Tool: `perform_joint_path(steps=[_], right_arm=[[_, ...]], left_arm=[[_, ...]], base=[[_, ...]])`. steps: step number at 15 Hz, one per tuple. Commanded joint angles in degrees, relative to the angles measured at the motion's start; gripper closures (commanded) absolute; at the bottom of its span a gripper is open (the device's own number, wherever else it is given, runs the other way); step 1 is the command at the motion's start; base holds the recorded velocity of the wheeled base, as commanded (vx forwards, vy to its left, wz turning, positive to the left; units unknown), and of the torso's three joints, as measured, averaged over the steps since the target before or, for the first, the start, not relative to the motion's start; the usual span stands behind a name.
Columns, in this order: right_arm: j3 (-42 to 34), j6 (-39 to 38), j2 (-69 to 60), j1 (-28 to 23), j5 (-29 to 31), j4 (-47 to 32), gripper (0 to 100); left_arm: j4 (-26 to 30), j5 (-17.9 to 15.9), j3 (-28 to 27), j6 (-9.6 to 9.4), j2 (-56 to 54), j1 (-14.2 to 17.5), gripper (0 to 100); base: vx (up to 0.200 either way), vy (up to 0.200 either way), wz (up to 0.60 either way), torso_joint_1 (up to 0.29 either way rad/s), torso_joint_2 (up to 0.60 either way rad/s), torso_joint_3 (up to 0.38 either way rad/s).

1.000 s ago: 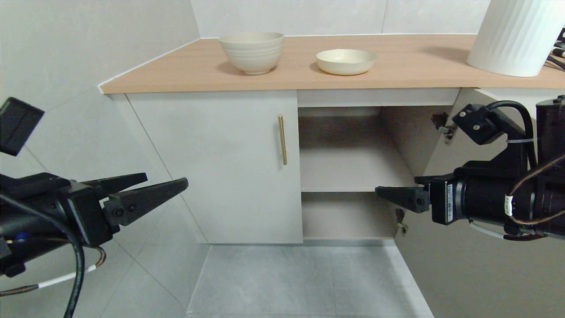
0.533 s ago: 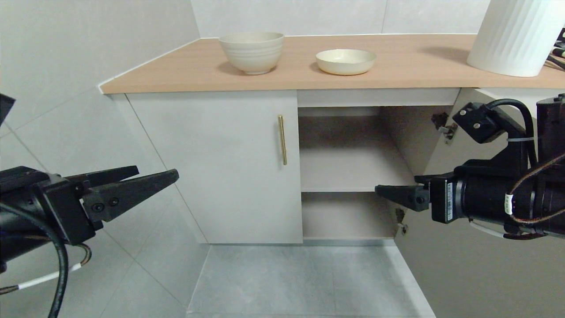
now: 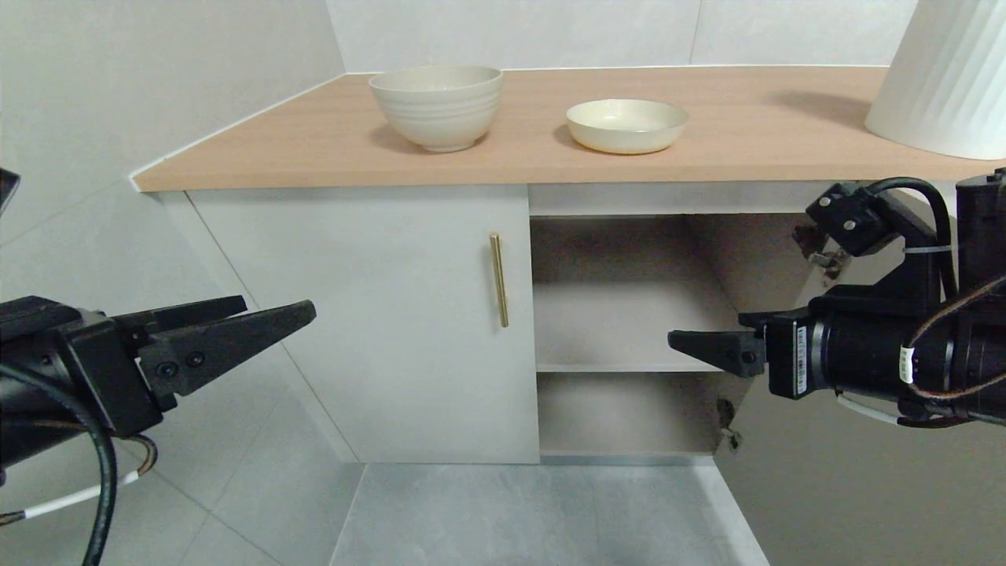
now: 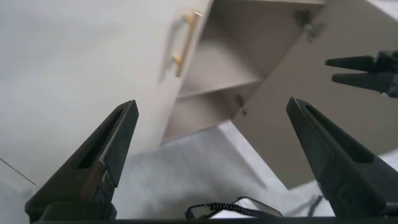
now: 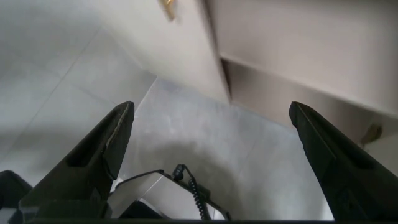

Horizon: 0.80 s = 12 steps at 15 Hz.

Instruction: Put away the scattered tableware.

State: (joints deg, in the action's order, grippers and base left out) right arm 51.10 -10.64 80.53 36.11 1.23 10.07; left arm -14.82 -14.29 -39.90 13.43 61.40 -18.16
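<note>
A ribbed cream bowl (image 3: 436, 106) and a shallow cream dish (image 3: 626, 124) stand apart on the wooden countertop (image 3: 330, 149). Below them the cabinet's right half is open, showing a bare middle shelf (image 3: 621, 322) and a bottom shelf (image 3: 621, 413). My left gripper (image 3: 279, 306) hangs open and empty in front of the shut left door, well below the counter; the left wrist view shows its fingers spread wide (image 4: 211, 104). My right gripper (image 3: 672, 339) is level with the middle shelf's edge, at the right of the opening, open and empty (image 5: 210, 107).
The shut left door carries a brass bar handle (image 3: 498, 279). The swung-out right door (image 3: 833, 487) stands beside my right arm, hinges (image 3: 821, 255) showing. A tall white ribbed container (image 3: 943, 86) sits at the counter's right end. Grey tiled floor (image 3: 534, 511) lies below.
The head camera has shifted, so the counter and cabinet sit lower and larger in the picture. My left gripper drew back to the left and slightly up. The right gripper has been carried level toward the cabinet.
</note>
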Motion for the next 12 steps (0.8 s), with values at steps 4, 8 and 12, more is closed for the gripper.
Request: perform_joint_path(steps=[4,8,12], right_arm=[[-0.04,0.01,0.06,0.01,-0.09,0.04,0],[-0.04,0.01,0.5,0.01,-0.09,0.04,0],[-0.04,-0.08,0.5,0.01,-0.09,-0.05,0]], left_arm=[[-0.38,0.14,0.0,-0.25,0.3,0.06,0],[-0.64,0.14,-0.18,-0.07,0.3,0.06,0],[-0.64,0.05,-1.06,3.44,-0.06,0.15,0]], base=[[0.05,0.0,0.0,0.003,0.0,0.001],[0.0,0.0,0.0,0.0,0.0,0.0],[0.0,0.15,0.0,0.001,0.0,0.004]])
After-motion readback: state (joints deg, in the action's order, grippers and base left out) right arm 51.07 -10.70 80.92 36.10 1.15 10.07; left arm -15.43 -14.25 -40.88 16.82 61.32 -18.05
